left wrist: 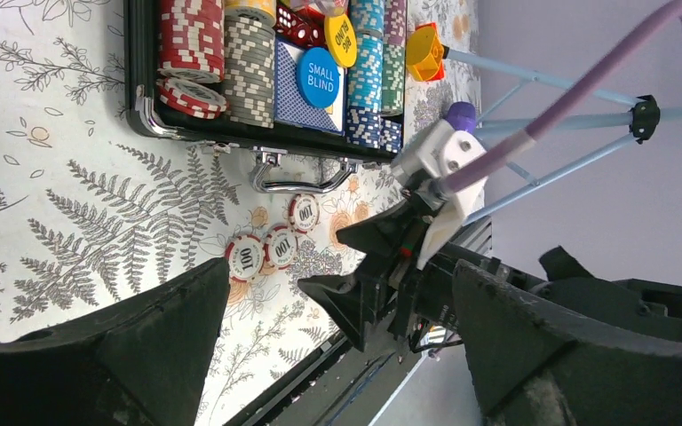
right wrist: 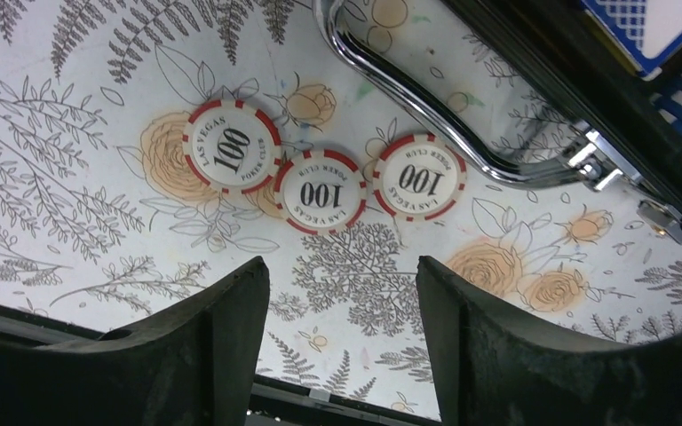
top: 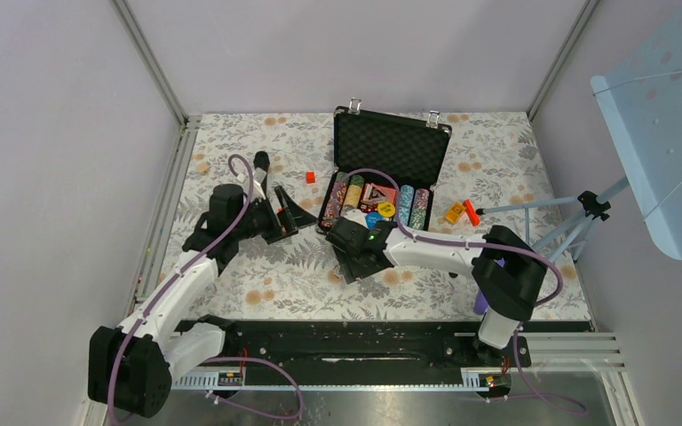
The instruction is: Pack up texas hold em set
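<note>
The right gripper [right wrist: 339, 266], spread, is hovering above three loose chips [right wrist: 321, 191] and should be straddling just one before pinching, while the left gripper [top: 286, 213] is waiting, spread too.

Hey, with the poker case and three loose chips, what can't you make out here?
- Top view: the three loose chips are hidden by the right gripper; chip values in the briefcase are too small.
- Right wrist view: the briefcase is cut off by the top edge; only its handle and a corner show.
- Left wrist view: its lid lies beyond the top edge.
</note>
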You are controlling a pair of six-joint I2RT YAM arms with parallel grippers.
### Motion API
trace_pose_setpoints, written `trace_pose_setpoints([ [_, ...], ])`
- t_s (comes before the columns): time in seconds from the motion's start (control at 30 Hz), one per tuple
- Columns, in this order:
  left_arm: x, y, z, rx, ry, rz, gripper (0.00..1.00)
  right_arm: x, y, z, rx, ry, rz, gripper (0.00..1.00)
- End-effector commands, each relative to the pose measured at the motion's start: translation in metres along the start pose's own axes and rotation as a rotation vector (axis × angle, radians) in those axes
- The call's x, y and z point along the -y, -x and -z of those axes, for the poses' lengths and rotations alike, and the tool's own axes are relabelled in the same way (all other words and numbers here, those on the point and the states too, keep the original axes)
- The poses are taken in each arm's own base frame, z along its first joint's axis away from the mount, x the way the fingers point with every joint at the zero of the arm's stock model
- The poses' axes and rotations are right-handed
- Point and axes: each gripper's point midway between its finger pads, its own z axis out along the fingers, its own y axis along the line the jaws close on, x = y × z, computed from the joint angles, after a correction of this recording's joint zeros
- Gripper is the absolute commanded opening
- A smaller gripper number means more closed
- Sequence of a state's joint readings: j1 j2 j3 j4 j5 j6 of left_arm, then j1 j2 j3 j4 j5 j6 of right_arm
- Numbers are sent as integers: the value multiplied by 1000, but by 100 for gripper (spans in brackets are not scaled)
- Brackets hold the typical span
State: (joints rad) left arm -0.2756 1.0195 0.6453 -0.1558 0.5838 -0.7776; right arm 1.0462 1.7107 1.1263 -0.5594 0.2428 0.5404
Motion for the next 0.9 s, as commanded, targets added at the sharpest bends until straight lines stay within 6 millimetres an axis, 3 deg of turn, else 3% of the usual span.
trace_pose_setpoints([
  [0.0, -1, -3, 7, -8, -12, -20, 95, -4, 10, -6, -8, -26, -39, 67],
  [0.5, -4, -5, 6, -21, -14, -17, 95, -6, 20, -27, -11, -104, -86, 58],
  [0.87, -6, -6, 4, -28, -12, -12, 95, -4, 1, -41, -78, -109, -38, 52],
])
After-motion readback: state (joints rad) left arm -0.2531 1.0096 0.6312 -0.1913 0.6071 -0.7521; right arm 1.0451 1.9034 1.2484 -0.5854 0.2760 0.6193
